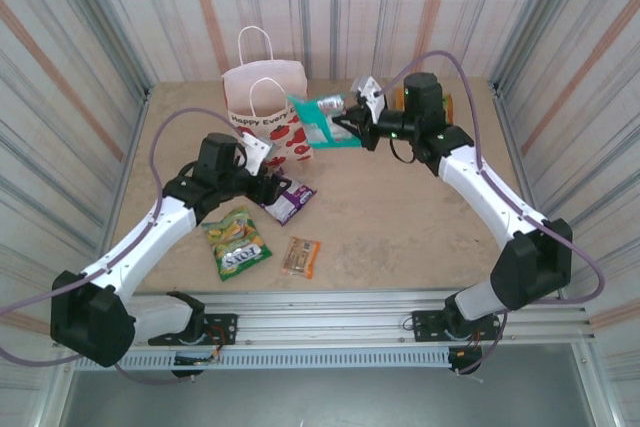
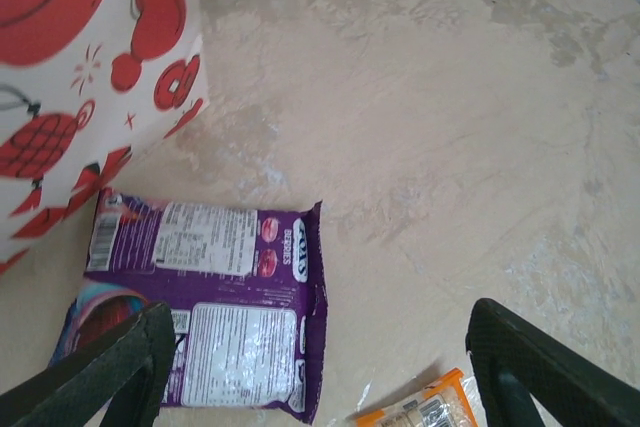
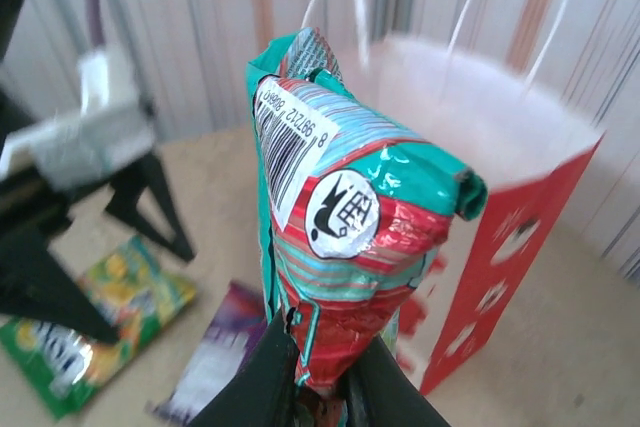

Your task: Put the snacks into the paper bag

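Robot test cell, likely a lab; striped panel walls (image 1: 90, 37) beyond and beside the right gripper (image 1: 350, 127); beige tabletop (image 1: 420, 227) beneath it; aluminium rail (image 1: 340, 319) behind, arm bases (image 1: 440, 325) bolted on.

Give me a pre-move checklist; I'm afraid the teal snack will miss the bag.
1. Grip: ok, right claw is shut on one end of the teal packet.
2. Paper bag upright, mouth open: ok.
3. Packet above the mouth: not ok, it appears to hang beside the bag.
4. Handles off the opening: ok, both loops stand up.
5. Left claw out of the way: ok, open above the purple packet.
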